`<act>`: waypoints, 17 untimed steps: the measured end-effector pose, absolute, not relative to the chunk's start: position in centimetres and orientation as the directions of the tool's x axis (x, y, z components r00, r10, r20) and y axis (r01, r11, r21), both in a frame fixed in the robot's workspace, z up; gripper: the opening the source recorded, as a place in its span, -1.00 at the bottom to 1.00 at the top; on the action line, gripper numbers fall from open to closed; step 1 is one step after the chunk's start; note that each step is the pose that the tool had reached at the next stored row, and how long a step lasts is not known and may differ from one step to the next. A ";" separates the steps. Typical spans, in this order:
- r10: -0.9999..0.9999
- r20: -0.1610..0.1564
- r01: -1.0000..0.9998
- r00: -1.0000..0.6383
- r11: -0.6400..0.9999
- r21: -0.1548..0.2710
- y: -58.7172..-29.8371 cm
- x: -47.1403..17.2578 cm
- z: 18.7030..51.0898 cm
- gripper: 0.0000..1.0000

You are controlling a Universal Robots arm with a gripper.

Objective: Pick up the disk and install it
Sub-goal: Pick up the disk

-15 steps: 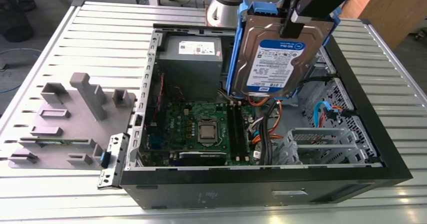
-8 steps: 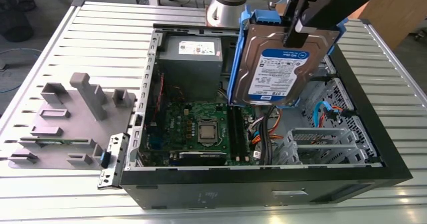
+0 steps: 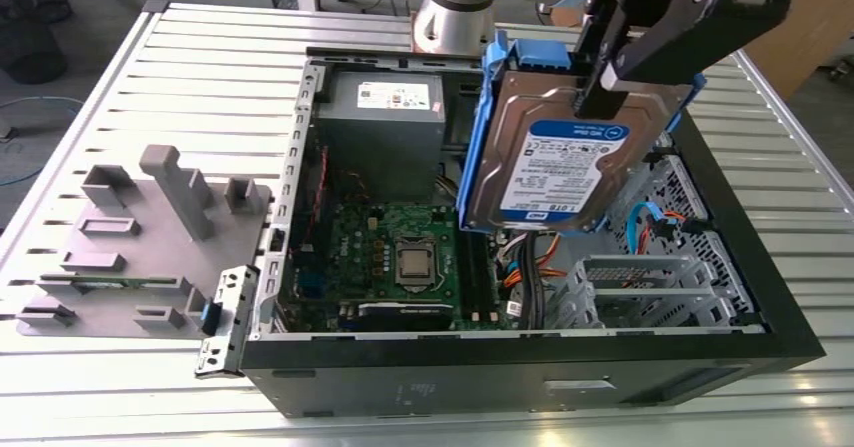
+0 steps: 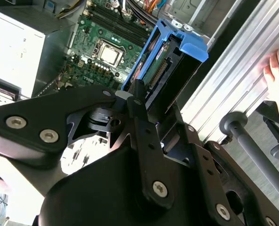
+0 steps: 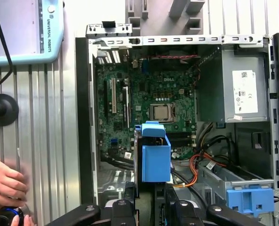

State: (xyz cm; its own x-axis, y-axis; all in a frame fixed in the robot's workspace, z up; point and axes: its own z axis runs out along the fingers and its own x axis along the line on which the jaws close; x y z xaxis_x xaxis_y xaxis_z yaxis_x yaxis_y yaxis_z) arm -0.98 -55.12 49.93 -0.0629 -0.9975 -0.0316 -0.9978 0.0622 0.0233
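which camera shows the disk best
The exterior view: the disk shows its broad labelled face, held by the gripper above the open computer case. The second wrist view shows its connector end and blue rail; the first wrist view shows it edge-on behind a blue rail.

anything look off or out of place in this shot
One thing: a person's hand lies at the edge of the slatted table beside the open computer case while the tool holds the disk tilted above it. Nothing looks damaged or spilled.
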 end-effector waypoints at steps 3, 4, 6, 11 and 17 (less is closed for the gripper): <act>-0.998 -0.032 -0.998 -0.063 0.062 0.023 -55.6 -1.0 49.9 -0.30; -0.998 -0.031 -0.998 -0.063 0.062 0.023 -55.6 -1.0 49.9 -0.30; -0.998 -0.031 -0.998 -0.063 0.062 0.023 -55.6 -1.0 49.9 -0.30; -0.998 -0.031 -0.998 -0.063 0.062 0.023 -55.6 -1.0 49.9 -0.30; -0.998 -0.031 -0.998 -0.063 0.062 0.023 -55.7 -1.0 49.9 -0.30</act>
State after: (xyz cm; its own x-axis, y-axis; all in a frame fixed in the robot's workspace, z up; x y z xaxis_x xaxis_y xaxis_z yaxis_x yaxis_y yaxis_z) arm -0.99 -55.69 49.93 -0.0630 -0.9975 -0.0314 -0.9978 0.0623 0.0233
